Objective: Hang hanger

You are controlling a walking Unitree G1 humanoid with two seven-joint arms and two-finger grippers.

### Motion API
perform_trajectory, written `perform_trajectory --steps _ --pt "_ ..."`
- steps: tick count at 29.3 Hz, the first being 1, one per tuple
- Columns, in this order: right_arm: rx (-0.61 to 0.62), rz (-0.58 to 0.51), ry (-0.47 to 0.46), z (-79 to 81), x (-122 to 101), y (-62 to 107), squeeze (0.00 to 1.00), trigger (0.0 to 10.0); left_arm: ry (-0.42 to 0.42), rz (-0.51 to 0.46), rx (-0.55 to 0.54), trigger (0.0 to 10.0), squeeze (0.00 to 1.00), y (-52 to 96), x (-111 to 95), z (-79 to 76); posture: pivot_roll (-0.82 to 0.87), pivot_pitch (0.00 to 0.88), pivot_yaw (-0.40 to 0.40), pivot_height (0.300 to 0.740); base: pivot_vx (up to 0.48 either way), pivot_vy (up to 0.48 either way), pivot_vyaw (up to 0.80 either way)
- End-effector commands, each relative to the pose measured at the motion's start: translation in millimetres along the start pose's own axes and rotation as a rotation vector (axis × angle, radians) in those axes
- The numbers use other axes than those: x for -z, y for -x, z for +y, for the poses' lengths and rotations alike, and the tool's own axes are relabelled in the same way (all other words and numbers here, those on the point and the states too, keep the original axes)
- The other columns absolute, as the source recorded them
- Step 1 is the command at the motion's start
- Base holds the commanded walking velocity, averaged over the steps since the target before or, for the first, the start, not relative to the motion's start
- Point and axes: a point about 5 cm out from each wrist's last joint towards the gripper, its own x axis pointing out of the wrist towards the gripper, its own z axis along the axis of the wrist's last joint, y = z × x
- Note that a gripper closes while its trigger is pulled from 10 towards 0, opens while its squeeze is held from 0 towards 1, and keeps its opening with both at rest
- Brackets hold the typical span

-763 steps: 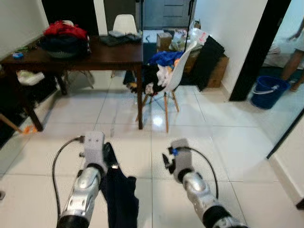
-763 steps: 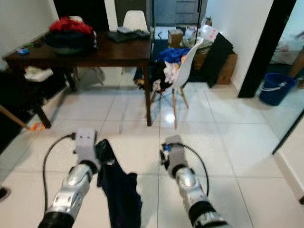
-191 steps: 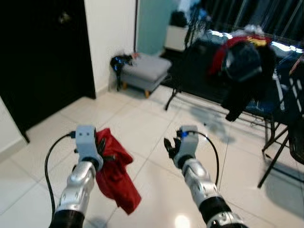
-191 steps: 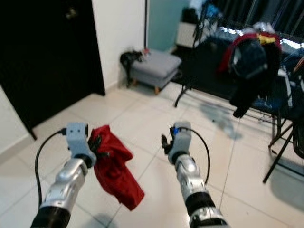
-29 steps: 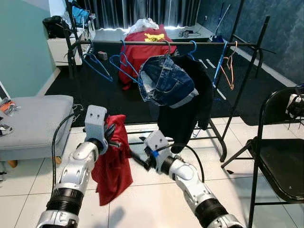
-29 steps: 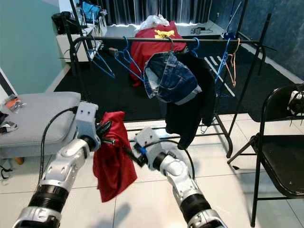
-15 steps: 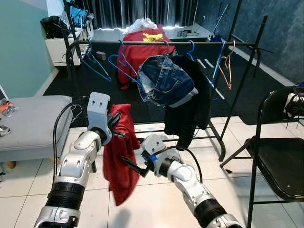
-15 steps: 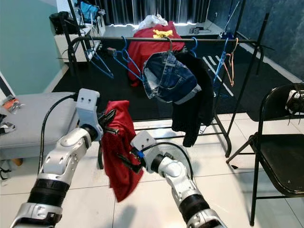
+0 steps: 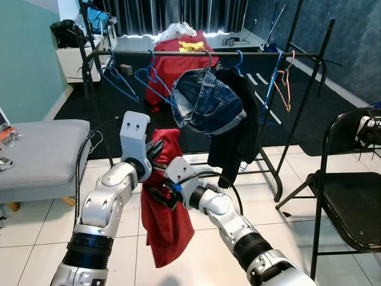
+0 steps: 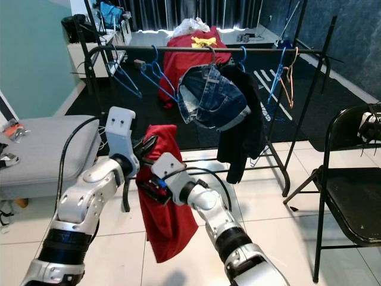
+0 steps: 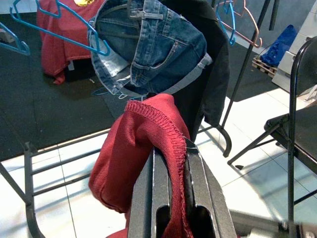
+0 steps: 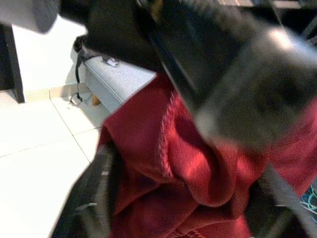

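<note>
Clothes are hung along a big black rack [image 9: 196,54] that stands across the room, on the white tiles at the edge of the dark floor. On its bar, empty blue hangers [image 9: 122,83] are seen at the robot's left end, then a red shirt [image 9: 181,59] behind, a pair of jeans [image 9: 205,101] and a black top [image 9: 244,119] in the middle, and an orange hanger [image 9: 286,83] toward the right. A grey seat [image 9: 38,149] is seen to the left and a black folding chair [image 9: 351,196] to the right.

Nearer the robot, a red sweater [image 9: 166,208] is held up in front of the rack, well short of the bar. It is draped down toward the tiles. The hanger itself cannot be made out under the cloth, only a thin bit of wire by the fingers in the left wrist view.

The left claw [image 9: 153,156] is squeezed closed on the top fold of the sweater. The right claw [image 9: 156,193] is pushed in against the cloth just below the left one; its fingers look spread around the cloth, but the picture is blurred and it cannot be told for sure.

The carry-and-ready step seems to be in hand. Next, it is judged that the sweater must be lifted higher and brought forward, so the hook can be set over the bar in a free gap, likely near the blue hangers. Care would be needed so the cloth is not caught on the jeans.
</note>
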Motion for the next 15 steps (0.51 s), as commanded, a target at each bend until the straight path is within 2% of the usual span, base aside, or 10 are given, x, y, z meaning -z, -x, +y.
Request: perform_trajectory --steps 1,6,7,9,11,13,15 --pt "-0.023 -0.014 0.001 2.4 -3.3 -3.5 0.0 0.0 0.014 -0.006 -0.004 10.0 0.0 3.6 -2.5 0.6 0.05 0.0 -0.003 0.74 0.0 0.0 0.0" --pt "-0.019 -0.027 -0.019 2.5 -3.2 -2.0 0.0 0.0 -0.02 0.029 -0.058 10.0 0.0 6.7 1.9 11.8 0.04 0.0 0.003 0.74 0.0 0.0 0.0" --pt "-0.01 -0.033 -0.025 2.4 -2.5 -0.4 0.0 0.0 -0.026 0.044 -0.106 10.0 0.0 6.4 3.9 19.4 0.03 0.0 0.008 0.74 0.0 0.0 0.0" --pt "-0.001 -0.036 -0.03 2.0 -1.4 0.8 0.0 0.0 -0.023 0.056 -0.147 10.0 0.0 6.6 4.8 25.4 0.03 0.0 0.009 0.74 0.0 0.0 0.0" --pt "-0.001 -0.036 -0.03 2.0 -1.4 0.8 0.0 0.0 -0.023 0.056 -0.147 10.0 0.0 6.6 4.8 25.4 0.03 0.0 0.009 0.74 0.0 0.0 0.0" --pt "0.015 -0.039 -0.036 0.8 0.8 3.4 0.0 0.0 -0.037 0.076 -0.21 10.0 0.0 8.0 7.8 36.4 0.03 0.0 0.013 0.74 0.0 0.0 0.0" --pt "0.032 -0.042 -0.032 -0.8 1.3 4.5 0.0 0.0 -0.049 0.092 -0.23 10.0 0.0 10.0 11.6 40.9 0.03 0.0 0.013 0.74 0.0 0.0 0.0"
